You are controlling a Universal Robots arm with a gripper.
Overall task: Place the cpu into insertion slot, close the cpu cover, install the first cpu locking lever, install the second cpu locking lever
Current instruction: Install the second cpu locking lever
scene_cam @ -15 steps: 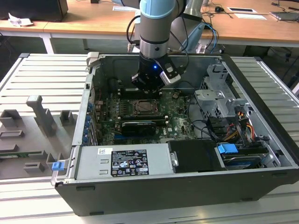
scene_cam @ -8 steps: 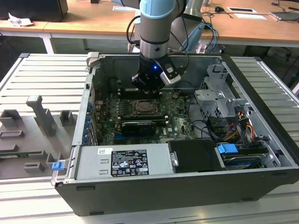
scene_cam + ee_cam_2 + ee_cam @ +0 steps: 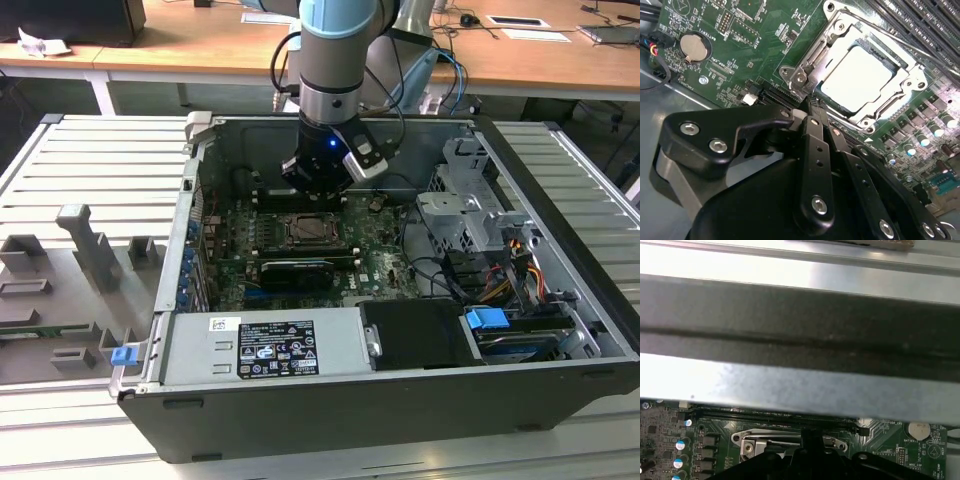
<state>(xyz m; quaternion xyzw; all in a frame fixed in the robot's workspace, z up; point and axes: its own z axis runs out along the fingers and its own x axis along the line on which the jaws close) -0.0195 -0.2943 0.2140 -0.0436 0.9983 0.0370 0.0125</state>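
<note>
**Gripper hanging over the seated chip**

Outside the open dark computer case [image 3: 330, 420], at the exterior view's left, grey moulded fixtures [image 3: 95, 250] are sitting on the slatted table [image 3: 60, 160]. Centrally, the black gripper [image 3: 318, 185] is hovering just above the green motherboard [image 3: 390, 262], its body hiding its fingertips there. In the second wrist view the narrow black fingers [image 3: 816, 145] are pressing together, empty, beside the hinge of the thin silver cpu cover [image 3: 807, 65], which is lying flat around the pale silver-grey square cpu [image 3: 856, 82] in the metal-rimmed insertion slot [image 3: 883, 51]. Whether the locking levers are latched is hard to make out.

1. The exterior view is evenly and brightly lit, though the inside of the computer case [image 3: 400, 150] lies in dim shadow.
2. In the second wrist view, strong glare whitens the cpu [image 3: 855, 80].
3. In the first wrist view, the case wall [image 3: 800, 375] is blurred, with bright reflective bands.
</note>
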